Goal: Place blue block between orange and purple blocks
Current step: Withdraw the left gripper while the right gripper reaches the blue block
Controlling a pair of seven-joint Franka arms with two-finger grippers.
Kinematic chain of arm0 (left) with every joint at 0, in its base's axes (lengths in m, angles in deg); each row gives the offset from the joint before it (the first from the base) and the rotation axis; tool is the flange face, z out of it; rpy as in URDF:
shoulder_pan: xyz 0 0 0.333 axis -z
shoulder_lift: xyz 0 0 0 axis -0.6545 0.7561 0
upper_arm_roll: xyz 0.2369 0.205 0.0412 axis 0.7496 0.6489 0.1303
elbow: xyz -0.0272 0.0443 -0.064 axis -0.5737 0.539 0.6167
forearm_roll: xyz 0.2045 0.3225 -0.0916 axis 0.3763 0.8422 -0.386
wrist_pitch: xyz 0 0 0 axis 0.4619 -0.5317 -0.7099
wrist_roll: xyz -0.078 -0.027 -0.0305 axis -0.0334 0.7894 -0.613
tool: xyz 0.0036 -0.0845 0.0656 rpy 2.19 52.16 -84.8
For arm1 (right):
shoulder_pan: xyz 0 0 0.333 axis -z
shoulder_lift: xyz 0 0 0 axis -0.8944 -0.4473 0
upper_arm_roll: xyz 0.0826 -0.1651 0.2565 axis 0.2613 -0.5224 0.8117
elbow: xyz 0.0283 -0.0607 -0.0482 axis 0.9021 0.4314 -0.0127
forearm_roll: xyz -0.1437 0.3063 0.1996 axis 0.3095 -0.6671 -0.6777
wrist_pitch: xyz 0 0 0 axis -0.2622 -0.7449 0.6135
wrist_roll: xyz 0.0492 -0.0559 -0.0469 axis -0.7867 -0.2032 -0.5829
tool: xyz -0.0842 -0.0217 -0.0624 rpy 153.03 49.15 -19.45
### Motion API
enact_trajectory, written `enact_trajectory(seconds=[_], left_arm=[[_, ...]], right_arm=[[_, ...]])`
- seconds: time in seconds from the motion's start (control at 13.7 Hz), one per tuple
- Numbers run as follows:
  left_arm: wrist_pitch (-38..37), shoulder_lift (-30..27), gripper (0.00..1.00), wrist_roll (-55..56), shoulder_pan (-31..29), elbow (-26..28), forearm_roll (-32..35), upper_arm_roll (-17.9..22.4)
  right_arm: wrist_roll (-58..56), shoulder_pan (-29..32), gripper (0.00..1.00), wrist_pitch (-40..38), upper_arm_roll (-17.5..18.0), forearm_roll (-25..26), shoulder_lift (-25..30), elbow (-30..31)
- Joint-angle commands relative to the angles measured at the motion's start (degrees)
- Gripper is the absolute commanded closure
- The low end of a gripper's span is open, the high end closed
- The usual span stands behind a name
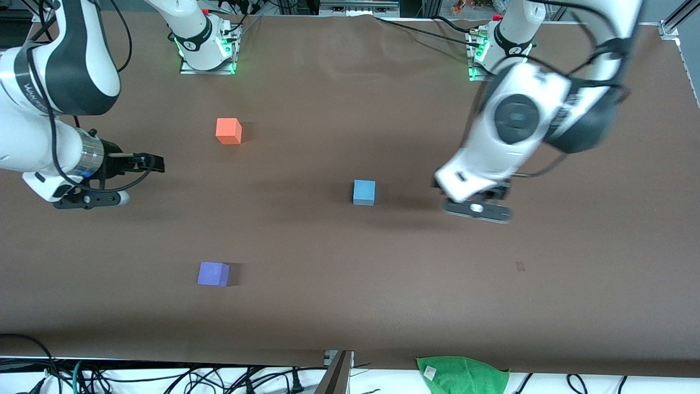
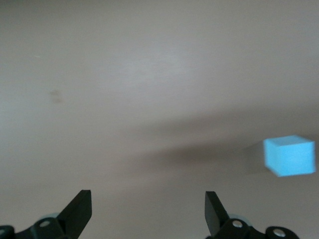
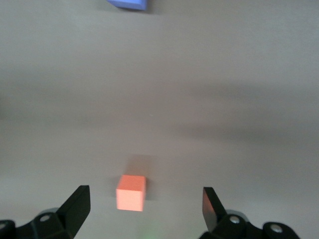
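The light blue block (image 1: 364, 192) sits near the table's middle and also shows in the left wrist view (image 2: 290, 155). The orange block (image 1: 228, 131) lies farther from the front camera, toward the right arm's end. The purple block (image 1: 213, 273) lies nearer to the camera, roughly in line with the orange one. My left gripper (image 2: 147, 211) is open and empty, up over bare table beside the blue block, toward the left arm's end. My right gripper (image 1: 155, 163) is open and empty; the orange block (image 3: 131, 192) shows between its fingers, lower down, with the purple block (image 3: 128, 4) farther off.
A green cloth (image 1: 462, 375) lies at the table's near edge. Cables hang along that edge. A small dark mark (image 1: 519, 266) is on the brown table cover. The arm bases (image 1: 208, 49) stand along the edge farthest from the camera.
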Motion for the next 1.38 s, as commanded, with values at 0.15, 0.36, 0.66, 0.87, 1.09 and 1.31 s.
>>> enact_trajectory(seconds=[0.15,0.36,0.66,0.87,1.09,1.31], left_arm=[[-8.2,-3.9,0.00,-16.1,-7.5,-2.2,-1.6,-0.6],[-14.0,-3.9,0.00,-20.2,-10.3,-7.6,-1.6,-0.4],[-15.7,-6.3,0.00,-24.5,-14.7,-8.2,-5.2,0.8],[-15.2,-12.1,0.00,-25.7,-11.8,-4.2,-7.3,9.8],[-11.3,-20.4,0.00,-20.8,-10.5,5.9,-13.0,13.8],[-7.4,-24.8,0.00,-19.1,-2.8,11.4,-12.1,20.7]], right_arm=[[14.4,-8.3,0.01,4.8,0.1,-4.6,0.2,-0.7],[29.2,-15.7,0.01,14.3,0.1,-9.1,-5.7,-1.1],[44.5,-27.7,0.01,33.5,0.0,-8.7,-18.7,-4.6],[52.0,-35.1,0.01,42.4,-0.6,-4.5,-28.0,-8.5],[58.2,-37.7,0.01,46.6,-0.6,3.2,-33.3,-10.6],[58.7,-38.9,0.01,46.7,-0.6,4.1,-34.1,-10.9]])
